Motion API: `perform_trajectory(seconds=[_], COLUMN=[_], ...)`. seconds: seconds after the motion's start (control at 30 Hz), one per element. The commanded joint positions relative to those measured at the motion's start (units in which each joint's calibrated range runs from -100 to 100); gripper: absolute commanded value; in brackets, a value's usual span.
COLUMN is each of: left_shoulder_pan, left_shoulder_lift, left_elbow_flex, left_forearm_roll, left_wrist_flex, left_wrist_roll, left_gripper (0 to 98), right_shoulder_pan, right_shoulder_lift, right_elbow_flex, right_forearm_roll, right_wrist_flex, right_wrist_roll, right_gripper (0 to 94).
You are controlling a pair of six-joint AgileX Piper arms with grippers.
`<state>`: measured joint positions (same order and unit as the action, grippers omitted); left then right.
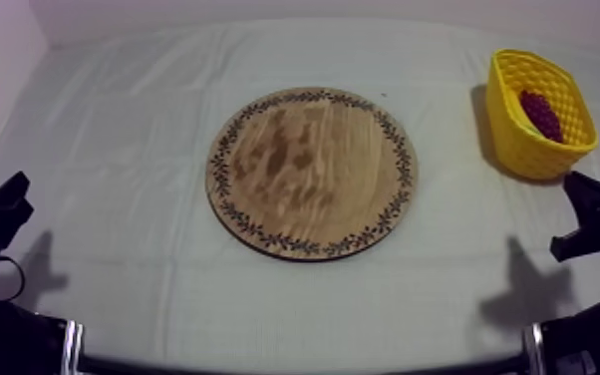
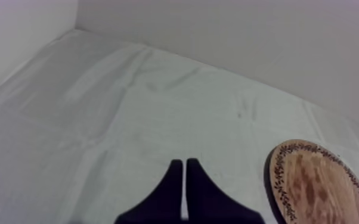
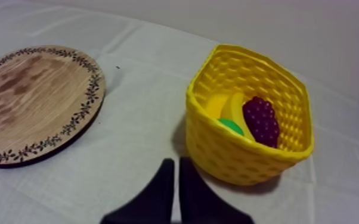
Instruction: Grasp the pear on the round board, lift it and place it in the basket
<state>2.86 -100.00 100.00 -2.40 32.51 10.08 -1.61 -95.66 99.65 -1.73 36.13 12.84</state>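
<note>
**Board bare; pear appears to be in the basket**

The table (image 1: 115,150) lies under its pale cloth, and at its middle the wooden board (image 1: 313,172) carries nothing at all. Look to the yellow basket (image 3: 247,155) at your right side. It holds a banana (image 3: 232,107) and a bunch of grapes (image 3: 260,121). Low against the near wall, touching the banana, is a small green shape (image 3: 229,126) that I judge to be the pear, so the task looks done.

Both arms sit low at their own sides. The left gripper (image 2: 184,164) has its fingers pressed together on nothing, over bare cloth beside the board. The right gripper (image 3: 175,162) is likewise closed and empty, just in front of the basket.

If you must lift the pear again, expect a light, stiff toy with a smooth, rounded skin that may slip. Take it across the broad belly, not the narrow neck, and mind the banana crowding it.
</note>
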Motion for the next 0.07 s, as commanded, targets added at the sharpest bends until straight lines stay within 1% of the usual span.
perform_trajectory(seconds=[0.0,0.03], left_shoulder_pan=[0.0,0.0], left_shoulder_lift=[0.0,0.0], left_elbow_flex=[0.0,0.0], left_forearm_roll=[-0.02,-0.02], left_wrist_flex=[0.0,0.0], left_wrist_roll=[0.0,0.0], left_gripper=[0.1,0.1], right_shoulder_pan=[0.0,0.0], right_shoulder_lift=[0.0,0.0], right_elbow_flex=[0.0,0.0], right_forearm_roll=[0.0,0.0], right_wrist_flex=[0.1,0.1], right_wrist_roll=[0.0,0.0], right_gripper=[0.5,0.5])
